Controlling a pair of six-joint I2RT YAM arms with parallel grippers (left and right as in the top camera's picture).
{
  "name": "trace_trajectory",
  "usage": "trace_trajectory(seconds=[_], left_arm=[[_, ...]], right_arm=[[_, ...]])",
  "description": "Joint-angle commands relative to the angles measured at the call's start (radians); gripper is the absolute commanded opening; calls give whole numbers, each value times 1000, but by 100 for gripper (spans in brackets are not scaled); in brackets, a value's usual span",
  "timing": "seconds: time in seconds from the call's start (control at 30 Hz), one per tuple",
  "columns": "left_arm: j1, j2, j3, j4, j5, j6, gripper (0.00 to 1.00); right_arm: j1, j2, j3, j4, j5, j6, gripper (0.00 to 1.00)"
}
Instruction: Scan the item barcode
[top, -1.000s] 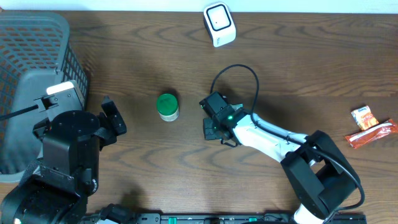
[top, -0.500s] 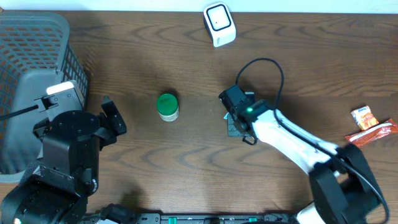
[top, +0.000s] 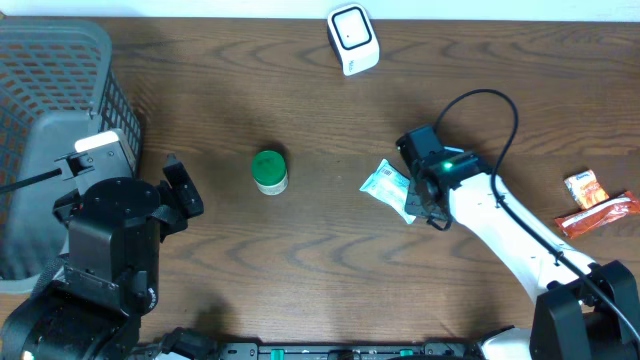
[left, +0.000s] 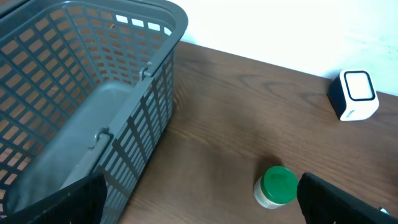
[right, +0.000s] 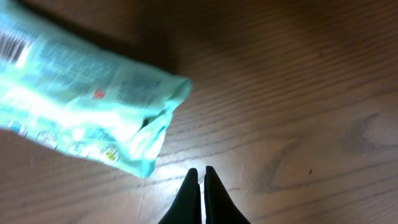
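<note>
Packet (top: 385, 186), pale teal, crinkled, with fine print and dark stripes at one end, lies on the desk (top: 300, 270) just beside the right hand (right: 200, 182), fingers pressed together and empty; left hand (left: 199, 190) spread wide.

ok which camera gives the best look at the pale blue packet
Right wrist: the pale blue packet fills the left of the frame, crimped end and print showing, though blurred and cropped. Overhead shows it small, one end under the right pincer. Left wrist misses it.
</note>
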Motion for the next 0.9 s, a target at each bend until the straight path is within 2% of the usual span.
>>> trace_trajectory(seconds=[0.0,0.2,0.4,0.7,0.87], left_arm=[[4,-1,-1,0,-12,-2,98],[4,-1,-1,0,-12,-2,98],[4,-1,-1,0,-12,-2,98],[4,-1,-1,0,-12,-2,98],[4,-1,-1,0,-12,-2,98]], right_arm=[[-20,11,-9,6,-6,34,1],[-19,83,-19,34,-96,34,1],[-19,188,-19,90,-106,28,1],[-24,217,-16,388,-106,-171,4],[-55,213,8,417,-126,-207,5]])
